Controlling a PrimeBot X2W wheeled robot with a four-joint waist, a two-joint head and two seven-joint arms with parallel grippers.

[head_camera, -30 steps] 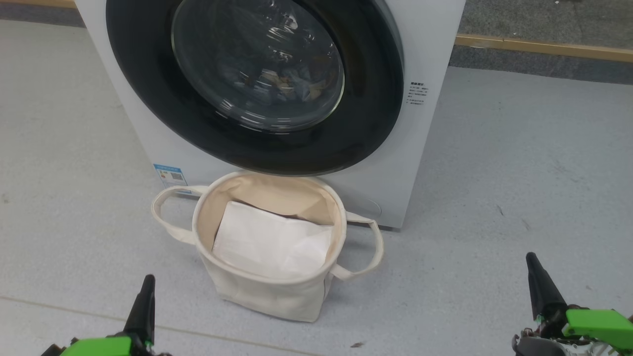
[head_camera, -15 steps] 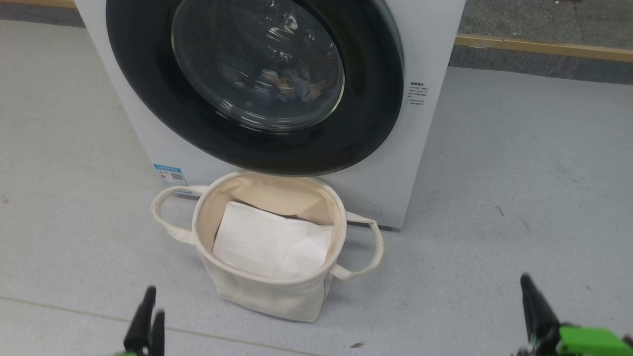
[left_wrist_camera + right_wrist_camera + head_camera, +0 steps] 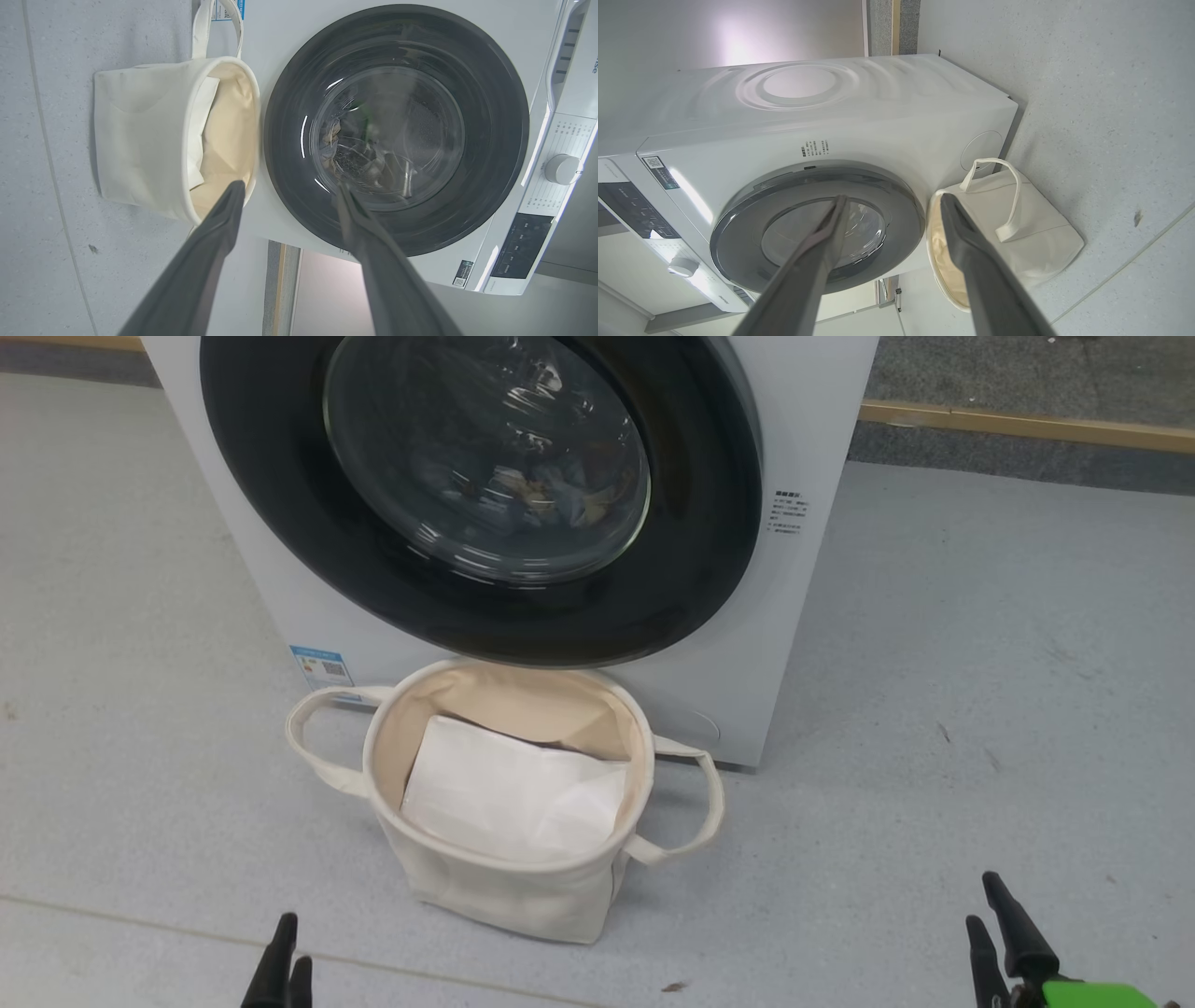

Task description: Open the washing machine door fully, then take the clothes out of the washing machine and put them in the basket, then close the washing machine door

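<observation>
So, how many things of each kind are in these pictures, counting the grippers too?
washing machine, door shut: 1
basket: 1
white folded sheet in the basket: 1
clothes behind the glass: 1 bundle, pieces not countable
grippers: 2, the left gripper and the right gripper, both open
Total: 6

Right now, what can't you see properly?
- Clothes: head view, glare on the door blurs them.
- Basket bottom: head view, a white sheet covers it.
- Left claw: head view, the bottom edge cuts off all but its tips.
- Sticker: head view, print too small to read.
</observation>
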